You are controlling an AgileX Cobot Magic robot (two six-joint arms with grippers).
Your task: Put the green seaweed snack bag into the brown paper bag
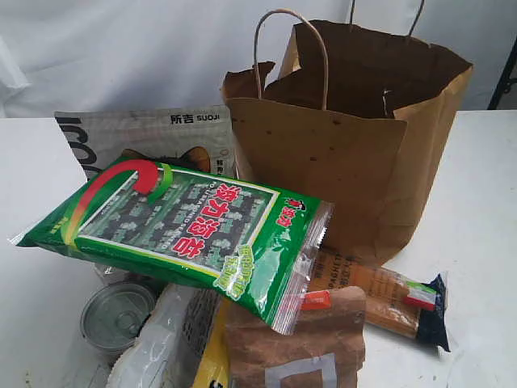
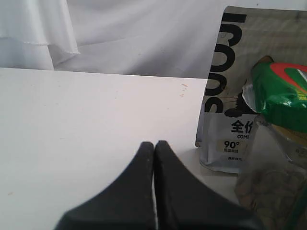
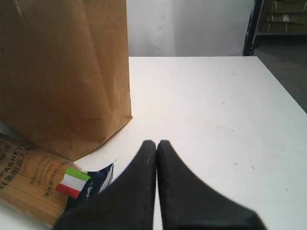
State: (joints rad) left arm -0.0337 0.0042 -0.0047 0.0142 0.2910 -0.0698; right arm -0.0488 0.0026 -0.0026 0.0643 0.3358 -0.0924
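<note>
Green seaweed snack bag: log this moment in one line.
snack bag: outside paper bag, ungrasped | left gripper: shut, empty | right gripper: shut, empty

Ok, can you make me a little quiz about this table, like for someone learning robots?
1. True or false: the green seaweed snack bag is already inside the brown paper bag.
2. The left gripper is: A open, B shut on nothing, C shut on the snack bag.
3. Which packet lies beside the paper bag's base, near the right gripper?
Key: 1 false, it lies outside it. 2 B. 3 the spaghetti packet.
</note>
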